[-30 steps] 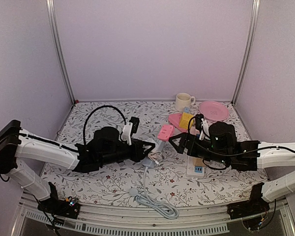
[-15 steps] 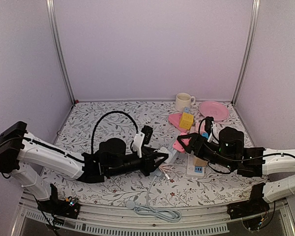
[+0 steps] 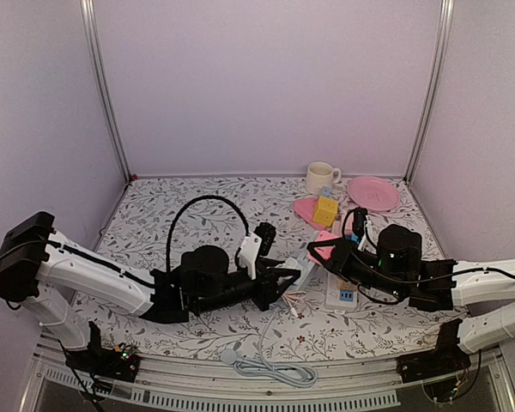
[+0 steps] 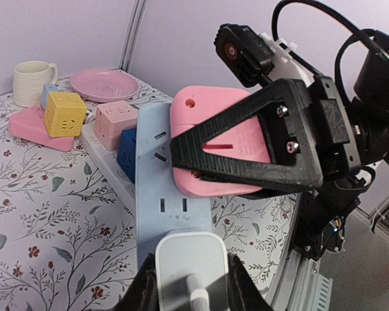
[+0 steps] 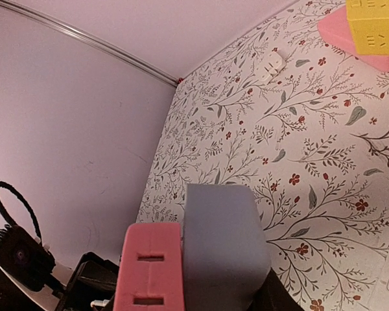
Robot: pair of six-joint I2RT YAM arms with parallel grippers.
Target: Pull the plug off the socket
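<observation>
From above, the left pincer [image 3: 285, 281] and the right pincer [image 3: 318, 251] meet over the flowered bench [image 3: 154, 215], a little right of the middle; between them is the pale blue power strip [image 3: 302, 269], with the pink plug [image 3: 326, 239] at its far end; the white cable [image 3: 262, 339] runs down to the near edge.

In the left wrist view the left pincer is clamped on the white cable block [image 4: 188, 262] at the near end of the strip; the right pincer stands around the pink plug, one finger flat on its face; if this grip is tight, I cannot tell.

The right wrist view shows plug and strip touching, the plug on the left.

I judge the step to be the grasp of the plug, which is not yet drawn out of the socket; the next move calls for a firm hold, then a straight pull away from the strip's face, while the left arm keeps the strip steady.
</observation>
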